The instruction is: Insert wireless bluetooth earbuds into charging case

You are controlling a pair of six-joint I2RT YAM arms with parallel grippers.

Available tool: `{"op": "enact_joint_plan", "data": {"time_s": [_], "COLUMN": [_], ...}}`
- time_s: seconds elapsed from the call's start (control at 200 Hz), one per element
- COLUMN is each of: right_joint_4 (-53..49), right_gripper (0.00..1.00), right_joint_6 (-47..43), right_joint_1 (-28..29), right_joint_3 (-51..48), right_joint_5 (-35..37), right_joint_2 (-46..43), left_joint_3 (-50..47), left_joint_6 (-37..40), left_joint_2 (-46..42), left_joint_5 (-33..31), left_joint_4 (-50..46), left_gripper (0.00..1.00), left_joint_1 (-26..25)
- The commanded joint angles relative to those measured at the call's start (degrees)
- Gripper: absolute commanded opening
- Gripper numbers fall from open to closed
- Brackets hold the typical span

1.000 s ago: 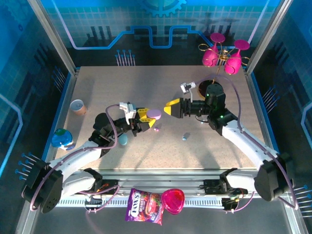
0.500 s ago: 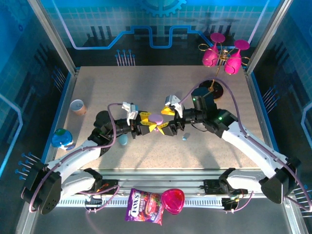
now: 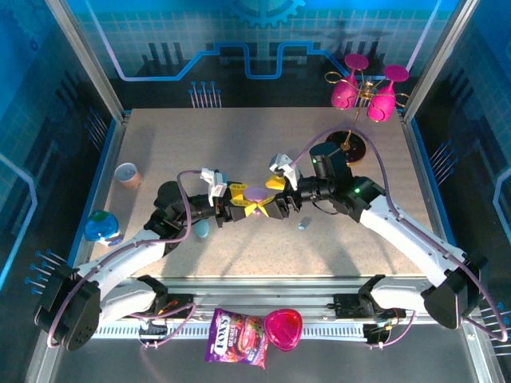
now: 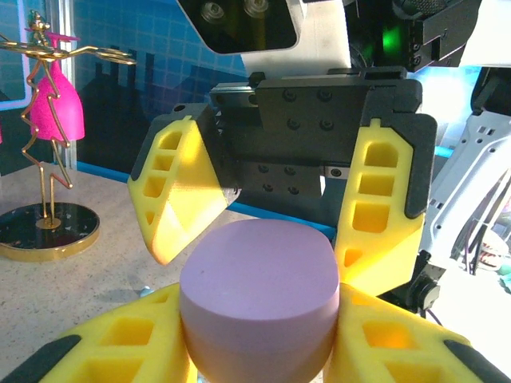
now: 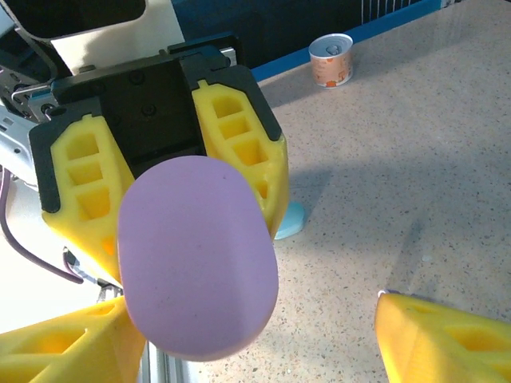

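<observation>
One purple charging case (image 3: 254, 194) hangs clear of the desk (image 3: 160, 144), clamped by one end in the left pincer (image 3: 243, 199). No open lid shows.

- Right pincer (image 3: 266, 197) straddles the case's other end, jaws wide, with one yellow finger against the shell and a gap at the other.
- Light blue earbud (image 3: 303, 225) lies on the desk, right of the case and nearer the arm bases, well apart from it.

Risks, as I judge them:
- The shell is smooth and rounded. An off-centre squeeze from the right pincer could twist it or squirt it out of the left pincer's hold.
- The fingers of the two pincers sit close around the case, so they may clash before the right pincer grips the lid.
- If the case drops, it could roll across the desk or knock the earbud away.
</observation>
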Motion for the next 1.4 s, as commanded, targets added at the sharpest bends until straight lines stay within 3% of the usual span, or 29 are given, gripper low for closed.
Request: {"op": "enact_joint_plan", "data": {"time_s": [0.0,0.38,0.896,1.186,1.306,1.396], "right_joint_4": [1.4,4.0,4.7,1.2,3.2,6.6], "right_gripper": [0.74,0.73,0.74,0.79,0.84,0.95], "right_joint_6": [1.8,6.3,7.6,7.8,6.1,6.2], "right_joint_1": [-2.0,-3.3,-5.7,-6.2,-6.3,-6.3], "right_joint_3": [1.8,1.3,2.3,4.6,2.8,0.8], "right_joint_5": [-1.5,2.1,1.7,9.4,6.2,0.2], "right_joint_2": [-0.7,0.7,0.2,0.4,-1.0,-2.5], "left_joint_3": [1.7,2.8,2.9,2.5,2.4,2.3], "left_joint_6": [2.5,2.2,2.7,3.1,3.0,3.3], "left_joint_2": [-0.2,1.1,2.2,2.4,2.3,2.5], "left_joint_5": [1.5,3.5,5.0,5.4,4.9,4.4], "left_joint_4": [-1.5,-0.9,0.4,0.7,0.8,0.9], "left_gripper": [0.23,0.23,0.23,0.23,0.23,0.23], "left_joint_1": [-0.5,-0.5,-0.6,-0.6,-0.5,-0.5]}}
